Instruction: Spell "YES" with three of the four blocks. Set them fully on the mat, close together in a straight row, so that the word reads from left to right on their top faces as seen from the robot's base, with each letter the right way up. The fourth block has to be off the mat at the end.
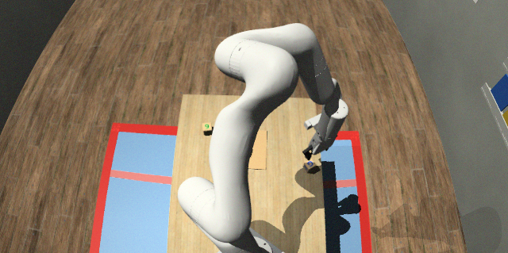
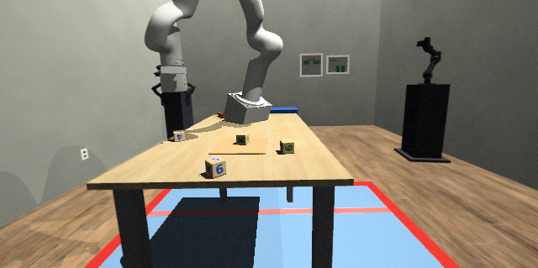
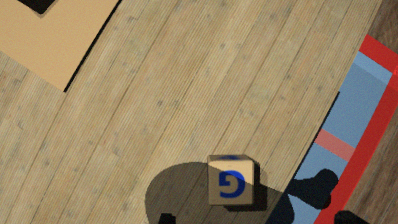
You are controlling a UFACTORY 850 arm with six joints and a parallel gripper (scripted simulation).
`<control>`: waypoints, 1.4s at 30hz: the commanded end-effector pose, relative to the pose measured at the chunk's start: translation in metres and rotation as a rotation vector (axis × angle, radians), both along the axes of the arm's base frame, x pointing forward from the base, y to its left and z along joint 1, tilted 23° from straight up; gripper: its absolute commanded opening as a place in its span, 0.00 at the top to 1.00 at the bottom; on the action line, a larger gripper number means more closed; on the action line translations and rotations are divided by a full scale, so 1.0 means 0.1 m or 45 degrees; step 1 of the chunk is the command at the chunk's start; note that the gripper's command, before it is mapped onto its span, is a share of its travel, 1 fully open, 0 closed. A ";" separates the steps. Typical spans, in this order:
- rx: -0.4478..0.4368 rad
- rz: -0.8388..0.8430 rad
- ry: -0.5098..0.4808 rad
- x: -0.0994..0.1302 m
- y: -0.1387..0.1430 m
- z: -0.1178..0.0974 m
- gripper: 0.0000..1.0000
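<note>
My gripper (image 1: 317, 151) (image 2: 174, 97) (image 3: 256, 218) is open, high above the right side of the table. Below it, a wooden block (image 1: 311, 166) (image 2: 179, 136) (image 3: 231, 182) rests off the mat, a blue G on top, turned upside down in the wrist view. The mat (image 1: 259, 150) (image 2: 223, 149) (image 3: 65, 50) bears a block (image 2: 242, 139) with a dark green side; its top letter is unreadable. A block (image 1: 206, 128) (image 2: 287, 146) with green characters is off the mat. Another block (image 2: 215, 168) with a blue 6 side stands near the table's far edge, hidden by the arm in the top view.
The arm (image 1: 232, 158) (image 2: 265, 43) covers much of the mat in the top view. The table (image 1: 286, 122) (image 2: 147, 163) has its right edge close beside the G block. A blue object (image 2: 284, 110) lies by the robot's base, with a small orange object (image 2: 221, 114) opposite.
</note>
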State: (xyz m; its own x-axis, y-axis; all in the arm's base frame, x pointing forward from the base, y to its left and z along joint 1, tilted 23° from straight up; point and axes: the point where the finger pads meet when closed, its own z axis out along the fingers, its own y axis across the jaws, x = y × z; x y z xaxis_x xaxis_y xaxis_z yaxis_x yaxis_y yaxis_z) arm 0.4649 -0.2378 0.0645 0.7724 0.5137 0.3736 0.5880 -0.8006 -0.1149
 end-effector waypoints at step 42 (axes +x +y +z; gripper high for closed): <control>-0.206 0.776 -0.270 0.07 0.05 -0.14 0.00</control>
State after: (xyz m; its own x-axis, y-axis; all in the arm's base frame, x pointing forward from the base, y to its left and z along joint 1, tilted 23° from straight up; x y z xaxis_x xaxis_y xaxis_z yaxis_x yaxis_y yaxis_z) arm 0.4702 -0.2333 0.0522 0.3470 0.8601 0.3739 0.9101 -0.4051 0.0874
